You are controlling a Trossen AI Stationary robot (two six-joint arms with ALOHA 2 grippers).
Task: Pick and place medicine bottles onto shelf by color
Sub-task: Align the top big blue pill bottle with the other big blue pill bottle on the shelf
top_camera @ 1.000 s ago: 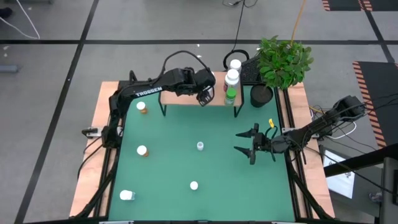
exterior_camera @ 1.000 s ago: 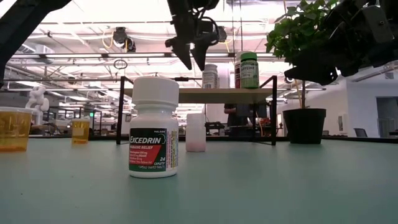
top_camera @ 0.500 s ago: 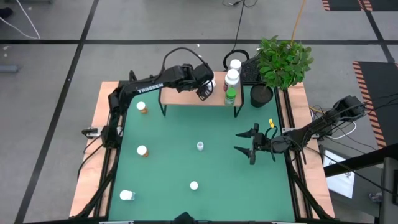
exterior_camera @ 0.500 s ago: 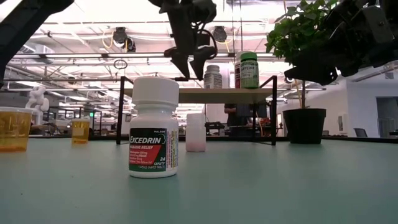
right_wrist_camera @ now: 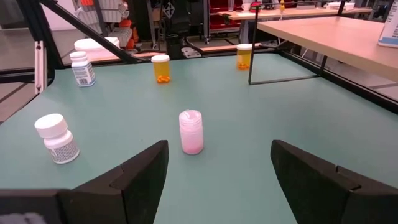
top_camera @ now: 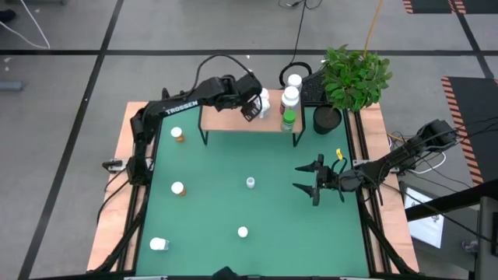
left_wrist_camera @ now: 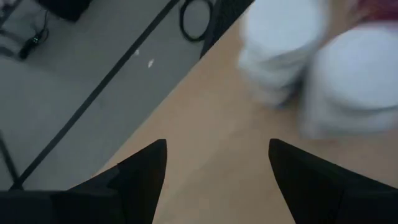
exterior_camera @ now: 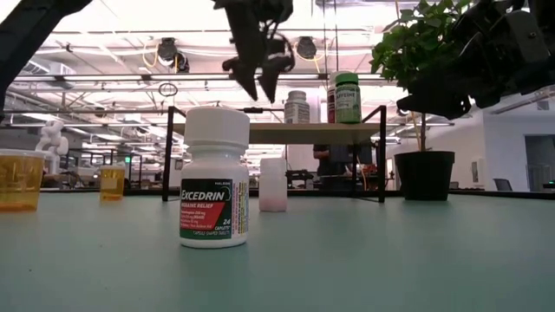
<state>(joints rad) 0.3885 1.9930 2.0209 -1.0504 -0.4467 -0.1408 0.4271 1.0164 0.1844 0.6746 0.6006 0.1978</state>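
Light-wood shelf (top_camera: pixel 233 120) at worktop's far edge | left tool (top_camera: pixel 250 110) wide, empty, above it | white bottle (top_camera: pixel 264 101) just beside tool | right tool (top_camera: pixel 310 180) wide, empty, near pink bottle (right_wrist_camera: pixel 191 131)

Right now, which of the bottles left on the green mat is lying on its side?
None: the white bottle at the mat's near-left corner and the other loose bottles stand upright, caps up.

In the left wrist view two white caps (left_wrist_camera: pixel 323 68) are blurred, their bottles' bodies partly seen.
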